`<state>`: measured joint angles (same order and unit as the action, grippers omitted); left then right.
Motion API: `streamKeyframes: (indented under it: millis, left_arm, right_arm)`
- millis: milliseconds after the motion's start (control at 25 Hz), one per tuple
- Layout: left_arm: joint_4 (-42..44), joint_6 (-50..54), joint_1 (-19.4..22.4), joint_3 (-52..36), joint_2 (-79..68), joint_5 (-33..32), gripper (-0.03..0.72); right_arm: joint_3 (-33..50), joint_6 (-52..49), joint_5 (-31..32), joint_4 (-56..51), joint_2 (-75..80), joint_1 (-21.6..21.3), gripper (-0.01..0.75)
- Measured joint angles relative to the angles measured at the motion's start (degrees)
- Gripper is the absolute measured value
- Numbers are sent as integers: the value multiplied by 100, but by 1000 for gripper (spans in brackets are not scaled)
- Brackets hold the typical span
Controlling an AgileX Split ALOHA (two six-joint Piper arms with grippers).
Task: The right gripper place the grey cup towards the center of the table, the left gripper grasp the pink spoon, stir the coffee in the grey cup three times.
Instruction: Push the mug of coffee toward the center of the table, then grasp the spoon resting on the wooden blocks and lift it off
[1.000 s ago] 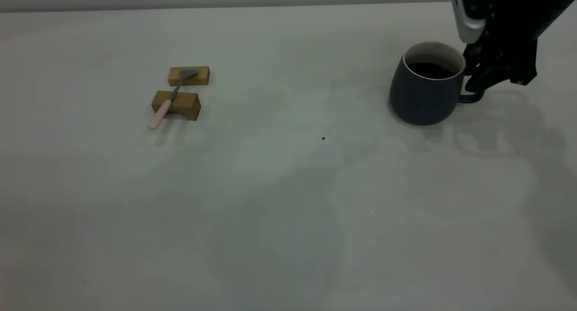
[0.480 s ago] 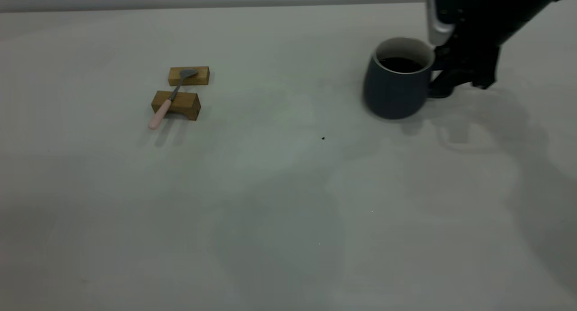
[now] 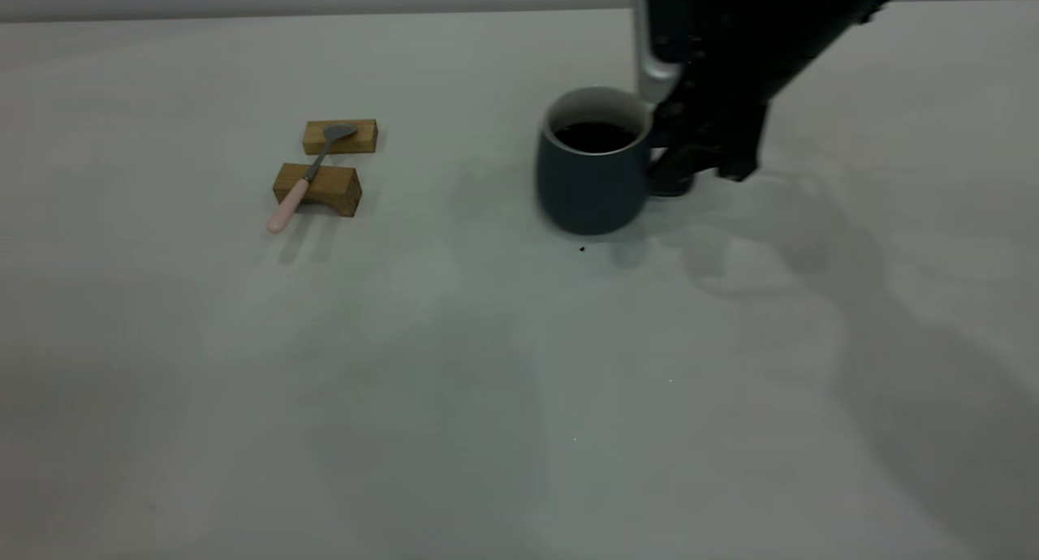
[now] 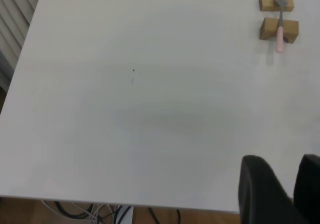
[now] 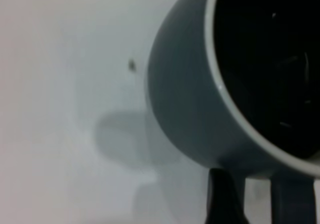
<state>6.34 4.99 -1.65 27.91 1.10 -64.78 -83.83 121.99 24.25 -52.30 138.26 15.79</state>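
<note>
Grey cup (image 3: 591, 178), holding dark coffee (image 3: 595, 136), stands near the middle of the table (image 3: 519, 381). We see the right hand (image 3: 678, 166) holding the cup's loop handle, on the side facing away from the spoon; in the right wrist view its dark fingers (image 5: 226, 199) sit just under the cup's body. We judge the first step nearly complete: the cup looks close to its central spot, though whether it rests on the table or hangs just above we cannot tell, and the hand has not let go.

Pink spoon (image 3: 302, 183) lies untouched across two wooden blocks (image 3: 329, 166), well apart from the cup. Left hand (image 4: 280, 191) hangs far from the spoon, its fingers parted and empty. Grasping the spoon and all three stirs remain.

We find no brand, label or writing on any object.
</note>
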Motion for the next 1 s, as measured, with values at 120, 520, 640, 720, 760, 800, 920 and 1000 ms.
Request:
streamKeyframes:
  millis: [120,520,640,720,760,800,920,1000]
  left_arm:
    - [0,0,0,0,0,0,239]
    - [0,-6,0,0,0,0,239]
    - [0,-6,0,0,0,0,239]
    - [0,-6,0,0,0,0,239]
    - [0,-6,0,0,0,0,239]
    - [0,-6,0,0,0,0,239]
    - [0,-6,0,0,0,0,239]
    - [0,-6,0,0,0,0,239]
  right_arm:
    - [-229,0,5,-242,133,172,491]
    - [-297,-1912,462,232,-431,257,491]
    - [-297,-3579,1108,662,-1050,224,491]
    - [-297,-5009,1796,955,-1527,167,491]
    - [-297,-5865,2250,1115,-1776,132,491]
    - [-297,-6699,2738,1308,-1987,118,491]
    - [-297,-8437,4106,2050,-2778,105,491]
    - [-175,-9243,4366,2601,-3324,105,491]
